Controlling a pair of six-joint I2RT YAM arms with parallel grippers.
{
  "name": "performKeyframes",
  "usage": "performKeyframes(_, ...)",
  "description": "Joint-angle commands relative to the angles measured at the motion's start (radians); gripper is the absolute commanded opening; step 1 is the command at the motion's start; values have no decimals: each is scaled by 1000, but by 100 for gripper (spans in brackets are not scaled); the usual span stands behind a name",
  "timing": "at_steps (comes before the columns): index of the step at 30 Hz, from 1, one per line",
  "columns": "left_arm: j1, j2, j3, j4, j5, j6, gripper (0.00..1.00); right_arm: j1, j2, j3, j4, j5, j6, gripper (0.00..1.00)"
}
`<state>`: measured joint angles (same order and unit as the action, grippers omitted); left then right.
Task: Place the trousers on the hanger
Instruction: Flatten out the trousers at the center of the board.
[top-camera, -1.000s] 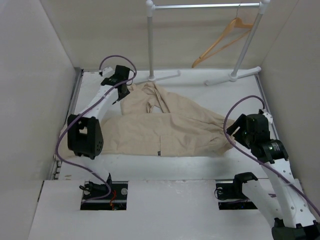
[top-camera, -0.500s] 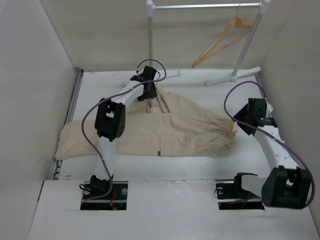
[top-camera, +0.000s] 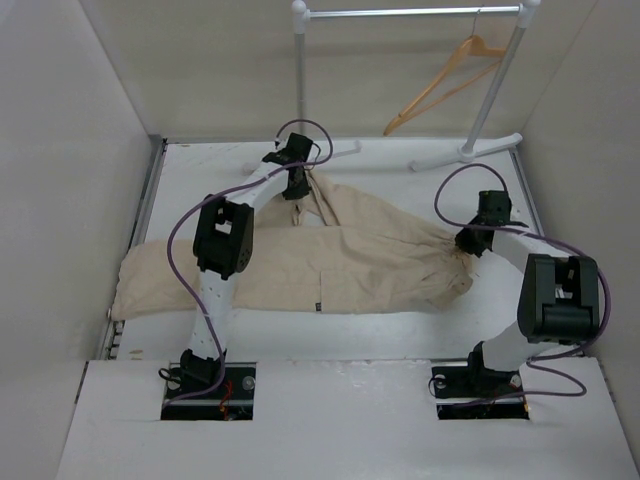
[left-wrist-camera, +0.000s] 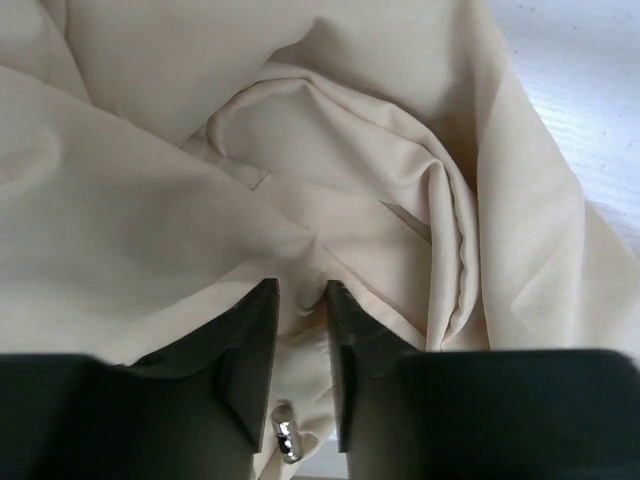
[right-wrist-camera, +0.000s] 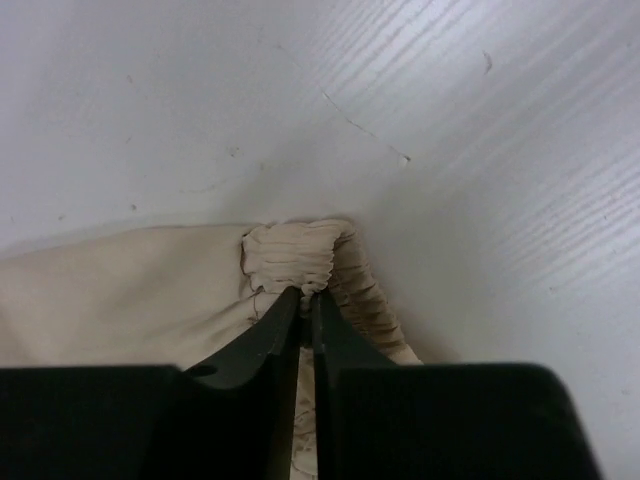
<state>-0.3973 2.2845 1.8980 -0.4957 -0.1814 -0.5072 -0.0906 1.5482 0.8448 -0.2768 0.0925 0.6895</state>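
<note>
Left fingers (left-wrist-camera: 262, 320): drawn close, with only a narrow gap between them, and that gap is filled by a fold of cloth at the far, bunched end of the garment.
Trousers (top-camera: 340, 260): spread lengthwise across the counter (top-camera: 400, 335), wrinkled, with one part folded back near the left fingers; no part is lifted clear.
Right fingers (right-wrist-camera: 285, 330): almost fully together, with the gathered elastic edge at the right end of the cloth pinched at their tips.
Hanger (top-camera: 440, 85): hung by its hook from the rail (top-camera: 400, 12) at the far right, well apart from the cloth and untouched.
Progress: early, as judged; both ends appear to be gripped, but the stretching out flat on the counter is left to be done.
</note>
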Motion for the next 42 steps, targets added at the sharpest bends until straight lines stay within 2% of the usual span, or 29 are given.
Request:
performKeyframes(1,4,-26,-11,35,-1,-5,13,-10,9,53,85,22,42,8)
performKeyframes(4,33,-92,-60,72,-26,-27,4,-57,6,95,70,76,58,4)
performKeyframes(11,156,-279,-175,114,-9,-68,1,-154,134,290,67,162,68,6)
performKeyframes(13,188,-325,-215,120,2,-86,1,-157,168,342,64,164,74,16)
performKeyframes(17,238,-410,-252,120,28,-108,1,-130,129,372,12,177,73,60)
performKeyframes(19,263,-436,-244,120,34,-109,1,-78,43,318,-5,187,88,68)
performKeyframes(21,310,-436,-209,117,43,-100,2,-9,-35,245,4,205,97,72)
performKeyframes(27,513,-307,-21,98,2,-122,1,206,-200,50,-30,158,113,67)
performKeyframes(31,649,-199,127,71,7,-281,4,281,-298,-19,-94,127,105,68)
performKeyframes(32,683,-166,153,63,8,-325,9,292,-318,-35,-113,118,102,69)
performKeyframes(34,743,-110,202,11,35,-379,27,327,-350,-61,-154,102,96,71)
performKeyframes(36,769,-98,231,-46,69,-373,40,352,-381,-93,-174,96,102,72)
performKeyframes(39,751,-204,95,-3,48,-324,50,416,-384,-118,-176,67,117,71)
performKeyframes(41,701,-313,-66,64,33,-278,50,470,-375,-115,-171,58,123,55)
performKeyframes(42,671,-363,-148,90,25,-255,50,501,-369,-107,-173,58,127,42)
